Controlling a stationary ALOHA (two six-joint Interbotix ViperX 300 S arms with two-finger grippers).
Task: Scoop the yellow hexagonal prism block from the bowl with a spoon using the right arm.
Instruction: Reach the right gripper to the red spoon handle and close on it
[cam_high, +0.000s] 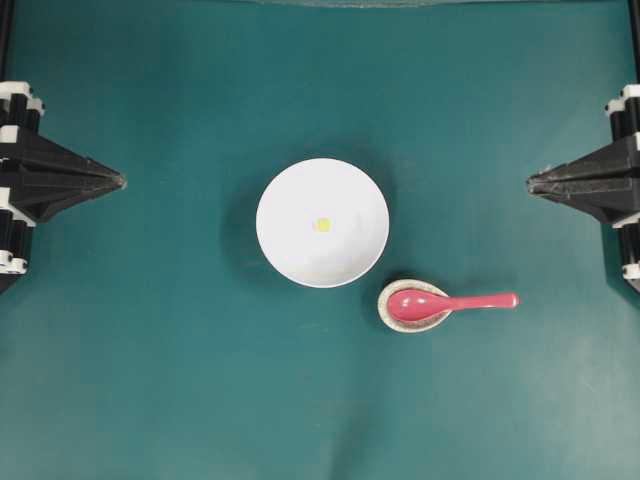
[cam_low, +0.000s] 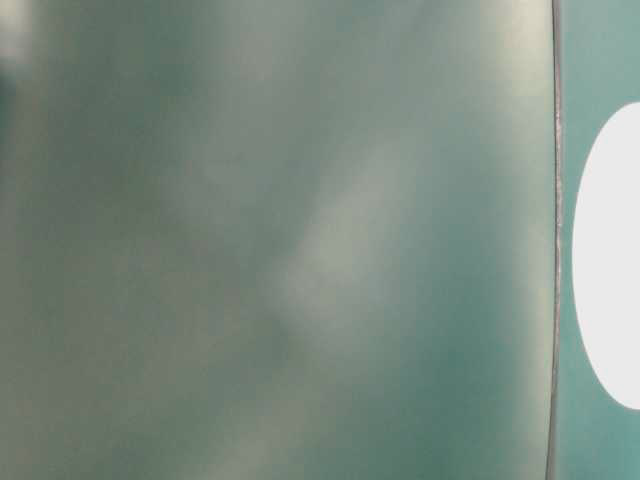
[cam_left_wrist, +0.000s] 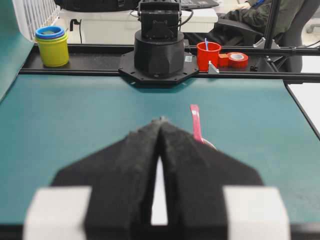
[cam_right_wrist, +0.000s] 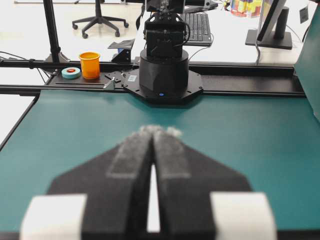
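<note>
1. The desk (cam_high: 150, 380) carries a teal surface; the items sit near its centre, slightly toward the right side in the overhead view.
2. The bowl (cam_high: 322, 222), white and round, stands upright at the centre of the desk, well apart from both arms.
3. The yellow hexagonal prism block (cam_high: 322, 224) lies inside the bowl, on its floor, about at the middle.
4. The spoon (cam_high: 448, 302) rests with its scoop in a small speckled dish (cam_high: 396, 315), just beside the bowl on the side toward the near edge and the right. Its handle points toward the right edge of the desk and overhangs the dish rim.
5. The right tool (cam_high: 530, 183) sits at the right edge, its fingers pressed together to a point, holding nothing. It is aimed toward the centre of the desk, well apart from the spoon.
6. The left tool (cam_high: 121, 182) sits at the left edge, likewise closed and empty.
7. The table-level view is blurred; only a white shape at its right edge shows, and it cannot be identified.
</note>
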